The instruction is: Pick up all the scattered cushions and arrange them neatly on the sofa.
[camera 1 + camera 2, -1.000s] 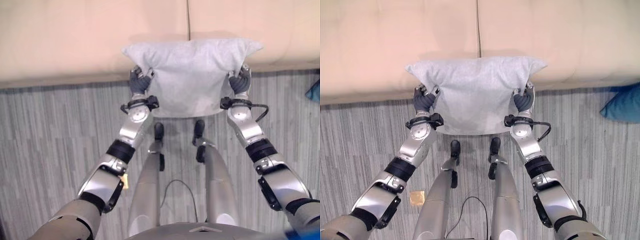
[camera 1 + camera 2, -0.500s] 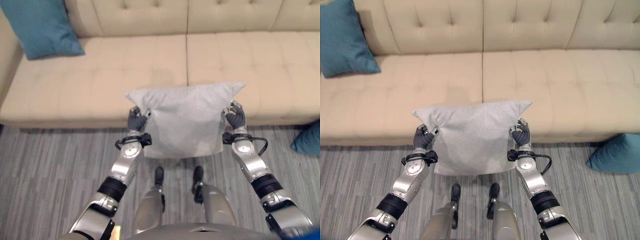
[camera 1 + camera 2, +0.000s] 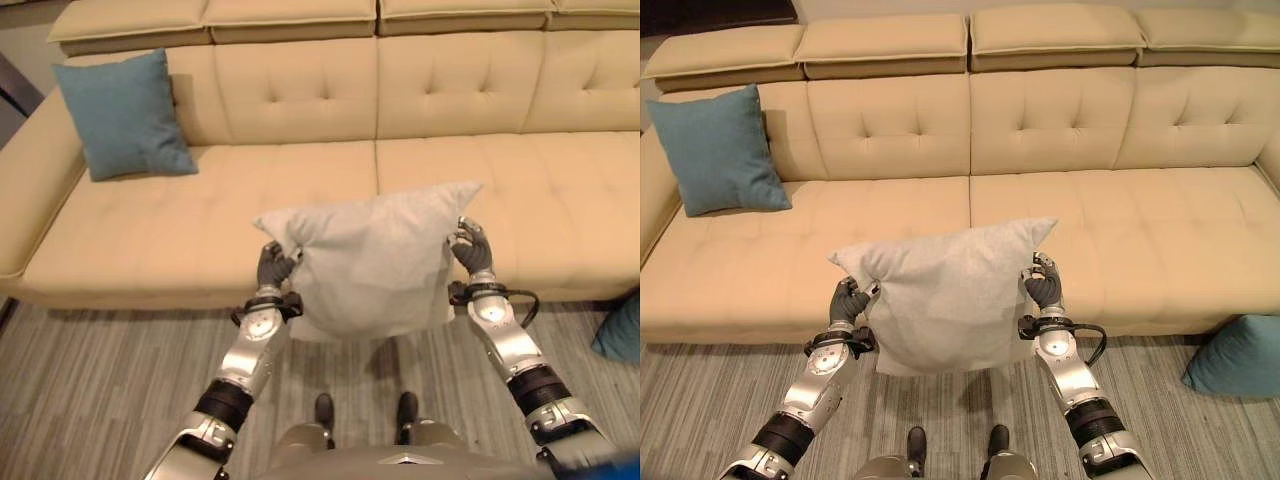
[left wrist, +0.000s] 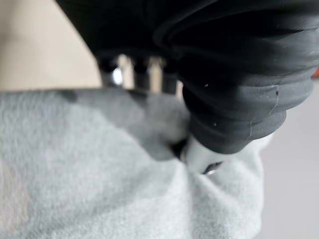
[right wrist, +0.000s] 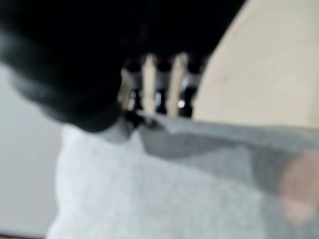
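Robot hands (image 3: 850, 303) (image 3: 1043, 291) gripping grey cushion (image 3: 945, 292), beige sofa (image 3: 1140, 230), striped floor (image 3: 700, 400)

Living room: tufted beige sofa (image 3: 1060, 200)

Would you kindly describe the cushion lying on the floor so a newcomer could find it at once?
Start at the long beige tufted sofa and follow its front edge to the robot's right end. There, on the striped grey floor, lies a teal square cushion. Its teal twin leans on the sofa's backrest, and the light grey cushion is held up.
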Motion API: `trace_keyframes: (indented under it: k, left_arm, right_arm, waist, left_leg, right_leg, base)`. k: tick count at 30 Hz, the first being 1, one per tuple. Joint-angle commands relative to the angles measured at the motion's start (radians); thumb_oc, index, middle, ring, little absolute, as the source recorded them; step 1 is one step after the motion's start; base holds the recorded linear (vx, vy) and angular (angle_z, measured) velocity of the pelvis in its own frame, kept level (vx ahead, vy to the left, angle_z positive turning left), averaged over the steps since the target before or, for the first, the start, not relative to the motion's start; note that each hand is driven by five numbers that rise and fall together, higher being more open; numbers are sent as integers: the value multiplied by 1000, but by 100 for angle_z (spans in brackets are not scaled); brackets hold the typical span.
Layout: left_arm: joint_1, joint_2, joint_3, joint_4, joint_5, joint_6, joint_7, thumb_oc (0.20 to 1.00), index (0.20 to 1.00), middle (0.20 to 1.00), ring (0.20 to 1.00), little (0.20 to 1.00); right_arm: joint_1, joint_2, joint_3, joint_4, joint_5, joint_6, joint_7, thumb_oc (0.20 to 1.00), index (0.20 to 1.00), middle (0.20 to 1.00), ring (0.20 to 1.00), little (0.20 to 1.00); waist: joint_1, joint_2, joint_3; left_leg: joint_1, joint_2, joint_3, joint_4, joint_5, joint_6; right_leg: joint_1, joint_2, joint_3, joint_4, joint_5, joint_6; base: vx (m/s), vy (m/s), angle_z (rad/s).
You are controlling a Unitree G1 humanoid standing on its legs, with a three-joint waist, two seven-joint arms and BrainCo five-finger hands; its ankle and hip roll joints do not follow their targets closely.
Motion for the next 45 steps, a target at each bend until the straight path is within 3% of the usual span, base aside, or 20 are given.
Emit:
trace_keyframes:
  k: [1,3,5,10,12,13,14,15,18,19,20,21,23,29,34,35,37,39,41,45]
  left_arm:
    - [-60,20,-9,-111,43,-67,-34,200,200,200,200,200]
    - [-61,18,-7,-109,44,-67,-31,200,200,200,200,200]
    - [-65,11,1,-99,46,-74,-31,200,200,200,200,200]
    - [-81,5,-2,-93,38,-88,-32,200,200,200,200,200]
    - [-75,-9,-4,-90,35,-92,-38,200,200,200,200,200]
    - [-75,-9,-4,-90,35,-92,-38,200,200,200,200,200]
    - [-67,-13,-4,-96,33,-94,-42,200,200,200,200,200]
    - [-67,-22,-7,-99,26,-93,-45,200,200,200,200,200]
    - [-62,-24,-8,-96,20,-91,-51,200,200,200,200,200]
    - [-53,-25,-8,-101,20,-78,-57,200,200,200,200,200]
    - [-45,-22,-11,-109,31,-70,-62,200,200,200,200,200]
    - [-43,-22,-11,-109,31,-70,-62,200,200,200,200,200]
    - [-43,-18,-13,-115,36,-63,-60,200,200,200,200,200]
    - [-11,-8,-10,-128,32,-54,-62,200,200,200,200,200]
    - [-14,6,-6,-133,29,-53,-65,200,200,200,200,200]
    - [-24,16,-9,-137,31,-52,-63,200,200,200,200,200]
    - [-39,26,-5,-141,36,-56,-57,200,200,200,200,200]
    - [-41,27,-3,-144,36,-57,-57,200,200,200,200,200]
    - [-44,24,0,-138,44,-63,-57,200,200,200,200,200]
    - [-42,17,3,-124,40,-77,-62,200,200,200,200,200]
  right_arm:
    - [-60,53,19,-111,-44,-75,27,200,200,200,200,200]
    - [-63,55,19,-112,-47,-74,28,200,200,200,200,200]
    - [-75,51,23,-104,-46,-72,31,200,200,200,200,200]
    - [-82,37,28,-102,-45,-73,35,200,200,200,200,200]
    - [-55,28,16,-112,-43,-81,36,200,200,200,200,200]
    - [-55,28,16,-112,-43,-81,36,200,200,200,200,200]
    - [-48,24,12,-116,-45,-82,35,200,200,200,200,200]
    - [-34,13,4,-129,-37,-87,27,200,200,200,200,200]
    - [-26,11,0,-127,-32,-84,28,200,200,200,200,200]
    - [-20,11,0,-126,-28,-82,31,200,200,200,200,200]
    - [-16,9,-6,-128,-28,-85,31,200,200,200,200,200]
    - [-15,9,-6,-129,-28,-85,31,200,200,200,200,200]
    - [-14,8,-8,-122,-27,-82,31,200,200,200,200,200]
    - [2,23,-3,-125,-42,-73,35,200,200,200,200,200]
    - [4,36,-13,-123,-49,-71,42,200,200,200,200,200]
    - [-10,40,-10,-123,-57,-68,48,200,200,200,200,200]
    - [-23,47,-10,-125,-63,-70,46,200,200,200,200,200]
    - [-27,47,-10,-125,-64,-69,47,200,200,200,200,200]
    - [-51,45,-2,-112,-67,-67,46,200,200,200,200,200]
    - [-75,42,18,-98,-66,-69,54,200,200,200,200,200]
  waist:
    - [5,-26,-34]
    - [4,-23,-33]
    - [-6,-27,-39]
    - [-27,-46,-34]
    - [-33,-61,-37]
    - [-35,-64,-39]
    - [-37,-66,-41]
    - [-35,-66,-19]
    - [-28,-74,-18]
    - [-15,-75,-19]
    - [-11,-81,-29]
    - [-8,-81,-24]
    - [10,-68,-33]
    - [39,-58,-52]
    - [43,-66,-65]
    - [29,-61,-52]
    - [18,-49,-43]
    - [16,-46,-42]
    - [6,-39,-45]
    - [-5,-51,-44]
  left_leg:
    - [-44,-4,-6,79,-70,-4]
    - [-35,-6,-2,77,-76,-1]
    - [-3,-20,-6,56,-89,-3]
    - [35,-31,-38,57,-130,-22]
    - [36,-26,-60,134,-166,-58]
    - [32,-28,-61,134,-162,-58]
    - [7,-13,-57,205,-153,-72]
    - [-94,19,-57,404,-85,-103]
    - [-157,32,-37,475,-64,-88]
    - [-188,27,-27,449,-102,-71]
    - [-204,23,-13,346,-108,-61]
    - [-195,24,-11,345,-112,-61]
    - [-249,19,-11,174,6,-82]
    - [-229,-3,-59,71,74,-82]
    - [-177,-19,-46,93,23,-48]
    - [-146,-21,-36,90,7,-26]
    - [-129,-20,-27,90,-11,-10]
    - [-119,-22,-22,86,-17,-7]
    - [-77,-28,-12,69,-40,-6]
    - [-41,-38,-17,67,-72,-16]
  right_leg:
    - [-21,-20,17,236,-12,119]
    - [-45,-22,12,241,-18,114]
    - [-70,-8,4,115,-20,97]
    - [-102,3,51,-59,35,111]
    - [-62,10,70,-74,43,96]
    - [-65,8,69,-76,45,96]
    - [-48,6,54,-80,42,87]
    - [-1,16,34,-92,30,58]
    - [27,22,18,-102,12,34]
    - [59,31,15,-114,-7,32]
    - [85,34,2,-130,-21,40]
    - [93,35,4,-131,-23,41]
    - [143,64,0,-152,-53,42]
    - [204,77,40,-107,-107,41]
    - [180,32,48,21,-104,74]
    - [100,6,51,165,-51,101]
    - [35,-3,58,253,-15,110]
    - [13,-6,55,252,-16,107]
    - [-19,-12,11,135,-34,90]
    - [-39,-15,4,-50,9,101]
  base:
    - [74,154,-32]
    - [85,69,-36]
    - [246,-36,-26]
    - [244,-116,-2]
    - [243,-169,56]
    - [140,-130,66]
    - [135,-201,48]
    - [135,-201,45]
    - [193,-161,34]
    - [370,-68,6]
    - [379,-70,9]
    - [391,4,25]
    - [273,39,18]
    - [279,122,-8]
    - [215,212,-33]
    - [83,192,-12]
    - [101,191,-25]
    - [117,79,-10]
    - [201,32,-4]
    - [152,-71,-23]
